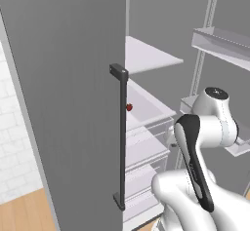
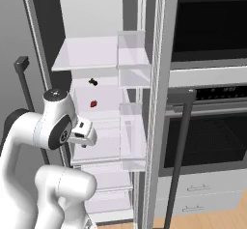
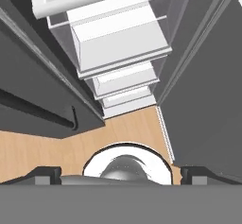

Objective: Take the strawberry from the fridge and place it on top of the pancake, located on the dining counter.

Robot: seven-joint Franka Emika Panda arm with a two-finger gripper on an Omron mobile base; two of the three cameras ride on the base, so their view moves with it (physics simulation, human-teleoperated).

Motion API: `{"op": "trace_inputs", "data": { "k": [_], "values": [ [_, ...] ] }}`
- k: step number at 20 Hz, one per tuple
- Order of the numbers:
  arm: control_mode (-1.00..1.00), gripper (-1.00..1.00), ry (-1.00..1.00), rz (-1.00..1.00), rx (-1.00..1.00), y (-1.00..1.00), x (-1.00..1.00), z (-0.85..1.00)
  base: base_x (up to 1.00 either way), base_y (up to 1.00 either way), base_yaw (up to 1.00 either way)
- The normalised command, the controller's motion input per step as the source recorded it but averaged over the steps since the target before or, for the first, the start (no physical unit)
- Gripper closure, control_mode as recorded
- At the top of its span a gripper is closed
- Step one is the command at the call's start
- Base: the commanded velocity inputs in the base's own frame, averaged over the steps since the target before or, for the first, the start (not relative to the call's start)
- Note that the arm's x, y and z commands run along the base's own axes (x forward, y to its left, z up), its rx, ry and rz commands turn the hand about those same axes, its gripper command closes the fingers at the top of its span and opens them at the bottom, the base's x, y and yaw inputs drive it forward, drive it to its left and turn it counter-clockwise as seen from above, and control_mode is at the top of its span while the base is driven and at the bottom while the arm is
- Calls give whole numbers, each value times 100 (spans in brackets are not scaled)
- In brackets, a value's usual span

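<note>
The fridge stands with its right door open. The strawberry rests on a white middle shelf inside, beside a small dark item. The end effector sits in front of the shelves, below the strawberry and apart from it, fingers fully spread and holding nothing. It points down toward the clear drawers and wooden floor.

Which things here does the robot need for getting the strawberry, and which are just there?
Needed for the job:
- the strawberry, small and red, on a white shelf
- the fridge, standing open
- the hand, open and holding nothing

Just there:
- a small dark thing on the same shelf as the strawberry; too small to tell what it is
- the oven beside the fridge
</note>
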Motion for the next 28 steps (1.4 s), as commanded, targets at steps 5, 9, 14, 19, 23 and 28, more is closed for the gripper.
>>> {"op": "trace_inputs", "data": {
  "k": [5,9,14,19,23,28],
  "values": [
    [100,-100,0,0,0,0,0,0,46,-27,13],
    [100,-100,0,0,0,0,0,0,53,-7,22],
    [100,-100,0,0,0,0,0,0,21,0,18],
    [100,-100,0,0,0,0,0,0,16,-17,19],
    [100,-100,0,0,0,0,0,0,18,-24,17],
    [100,-100,0,0,0,0,0,0,8,-15,15]
  ]
}}
